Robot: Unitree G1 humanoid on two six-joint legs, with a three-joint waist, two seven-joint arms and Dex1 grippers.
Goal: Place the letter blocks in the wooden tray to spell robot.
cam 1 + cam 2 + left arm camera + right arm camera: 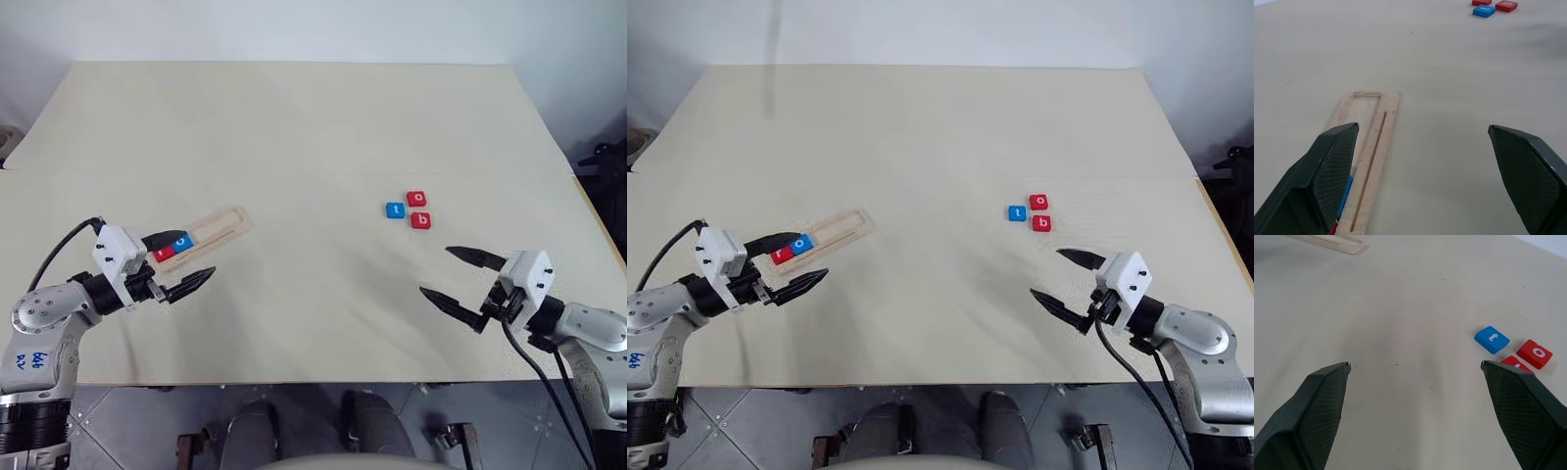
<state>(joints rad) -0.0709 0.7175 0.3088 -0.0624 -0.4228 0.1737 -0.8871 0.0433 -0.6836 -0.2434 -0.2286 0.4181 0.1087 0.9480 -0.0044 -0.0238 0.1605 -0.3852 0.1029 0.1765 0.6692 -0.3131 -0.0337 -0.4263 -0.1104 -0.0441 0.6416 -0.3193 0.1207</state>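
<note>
The wooden tray [217, 227] lies slanted on the table's left side. A red r block [165, 255] and a blue o block [180, 243] sit side by side at its near end. My left gripper [199, 253] hovers open over that end, one finger partly covering the blocks. On the right, a blue t block [395, 211], a red o block [416, 198] and a red b block [420, 220] lie clustered on the table. My right gripper [435, 270] is open and empty, a little nearer than that cluster. In the right wrist view the b block [1513, 364] is partly hidden behind a finger.
The pale table [294, 127] stretches wide between the tray and the cluster. Its right edge [598, 211] runs close to my right arm. A dark object [605, 157] stands past that edge.
</note>
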